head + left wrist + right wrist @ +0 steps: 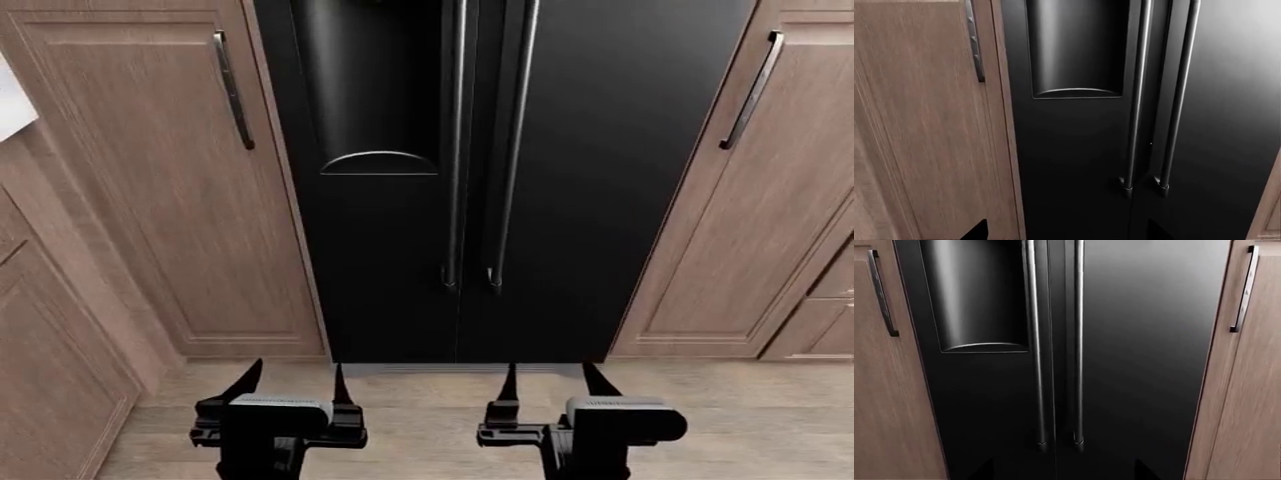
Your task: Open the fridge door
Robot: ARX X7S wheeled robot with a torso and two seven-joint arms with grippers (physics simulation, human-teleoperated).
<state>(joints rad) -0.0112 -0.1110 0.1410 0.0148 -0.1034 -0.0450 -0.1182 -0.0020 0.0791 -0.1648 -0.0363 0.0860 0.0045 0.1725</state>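
On my head view, the fridge door [614,170] stands shut straight ahead, the wide plain black panel to the right of the narrower dispenser door [367,180]. Its long bar handle [511,150] runs just beside the seam, close to the other door's handle. Wooden cabinet doors [147,190] flank the fridge on both sides. Low in the frame, my left pincer [294,385] and right pincer [547,385] hang above the wood floor [427,420], well short of the fridge, each with fingers spread apart.

From the left wrist, I see the dispenser recess [1077,50] and both handles, the fridge door [1234,110] beyond them.

From the right wrist, the fridge door [1147,340] fills the middle, closed, its handle [1079,340] upright.
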